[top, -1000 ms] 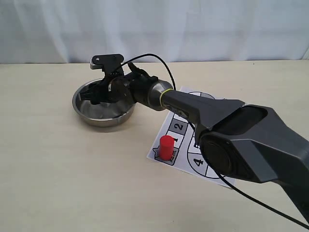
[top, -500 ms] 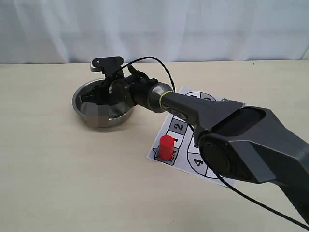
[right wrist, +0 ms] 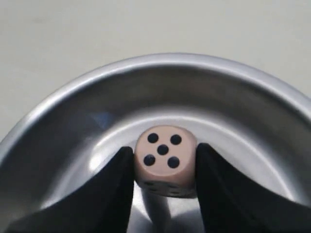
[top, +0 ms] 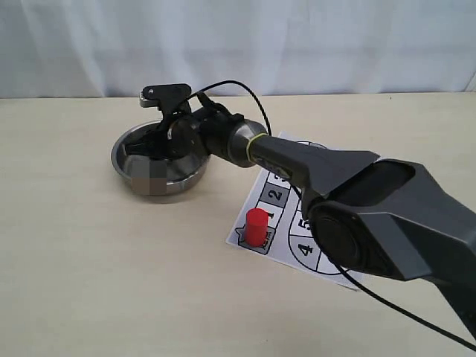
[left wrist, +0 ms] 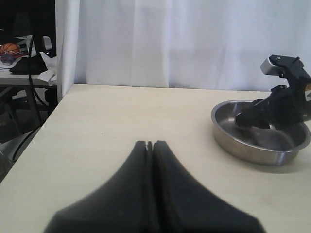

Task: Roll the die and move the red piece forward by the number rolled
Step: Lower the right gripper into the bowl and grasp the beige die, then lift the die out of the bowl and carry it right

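Right arm: dark grey angular casing, round joint cover. Wrist section silver-grey with a thin yellow-green ring. Thin black cable runs along it. Left gripper: matte black, tapered fingers.

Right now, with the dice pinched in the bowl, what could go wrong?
1. The jaws pinch the die low inside the bowl; dropped from there, it may plop down without rolling.
2. Thrown harder, it could hop over the low rim onto the table.
3. The right arm stretches past the red piece; pulling back might knock it over.
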Robot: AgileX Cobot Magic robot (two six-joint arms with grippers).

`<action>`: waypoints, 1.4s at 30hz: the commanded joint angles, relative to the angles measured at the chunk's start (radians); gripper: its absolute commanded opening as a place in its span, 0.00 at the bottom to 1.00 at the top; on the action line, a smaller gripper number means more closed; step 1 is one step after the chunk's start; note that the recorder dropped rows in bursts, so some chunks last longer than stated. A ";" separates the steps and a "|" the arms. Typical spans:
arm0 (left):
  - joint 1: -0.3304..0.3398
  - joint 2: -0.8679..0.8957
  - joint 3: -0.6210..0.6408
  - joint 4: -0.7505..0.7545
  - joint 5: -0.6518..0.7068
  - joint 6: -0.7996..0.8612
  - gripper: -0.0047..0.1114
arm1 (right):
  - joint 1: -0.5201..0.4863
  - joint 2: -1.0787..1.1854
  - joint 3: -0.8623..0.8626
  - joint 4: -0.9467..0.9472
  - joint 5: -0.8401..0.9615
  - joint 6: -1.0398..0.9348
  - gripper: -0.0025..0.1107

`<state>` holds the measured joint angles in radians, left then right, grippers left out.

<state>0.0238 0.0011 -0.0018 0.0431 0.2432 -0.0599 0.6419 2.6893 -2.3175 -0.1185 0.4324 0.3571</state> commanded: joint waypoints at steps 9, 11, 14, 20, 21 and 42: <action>0.000 -0.001 0.002 -0.001 -0.010 -0.005 0.04 | 0.000 -0.156 -0.008 0.195 0.310 -0.228 0.06; 0.000 -0.001 0.002 -0.001 -0.010 -0.005 0.04 | 0.000 -0.171 -0.008 0.215 0.360 -0.250 0.06; 0.000 -0.001 0.002 -0.001 -0.010 -0.005 0.04 | 0.000 -0.193 -0.008 0.180 0.422 -0.264 0.06; 0.000 -0.001 0.002 -0.001 -0.010 -0.005 0.04 | 0.000 -0.215 -0.007 0.153 0.490 -0.271 0.06; 0.000 -0.001 0.002 -0.001 -0.010 -0.005 0.04 | 0.000 -0.215 -0.007 0.153 0.492 -0.271 0.06; 0.000 -0.001 0.002 -0.001 -0.017 -0.005 0.04 | -0.074 -0.595 0.695 0.162 0.083 -0.345 0.06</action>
<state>0.0238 0.0011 -0.0018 0.0431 0.2432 -0.0599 0.6109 2.1951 -1.7674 0.0468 0.6443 0.0240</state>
